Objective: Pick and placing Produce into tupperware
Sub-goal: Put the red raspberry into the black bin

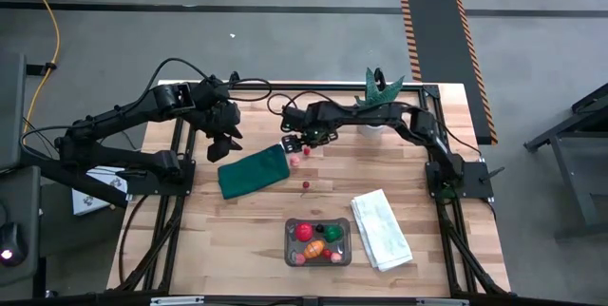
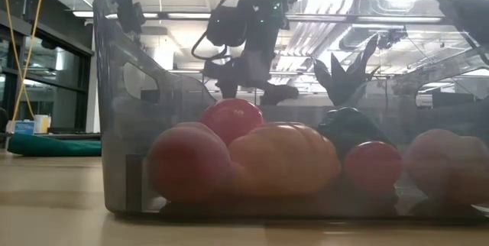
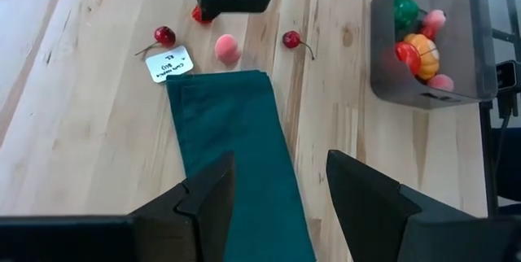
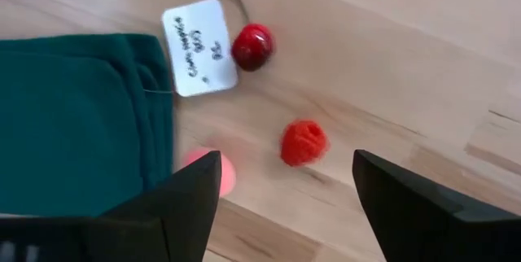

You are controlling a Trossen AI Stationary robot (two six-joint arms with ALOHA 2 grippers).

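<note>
Pale wooden table [image 1: 237,239] on grey concrete floor [image 1: 285,40].

A robotics lab or industrial test hall is shown. A wooden desk [image 1: 247,239] framed by dark metal rails is set on a grey concrete floor [image 1: 285,40], where a hazard-striped mat [image 1: 446,49] and a yellow cable [image 1: 47,30] are laid. Long ceiling light strips [image 2: 428,28] and exposed ducting are seen in the low view.

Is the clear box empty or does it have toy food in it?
Partly full. The tupperware holds several produce pieces; a few more lie out on the table.
</note>
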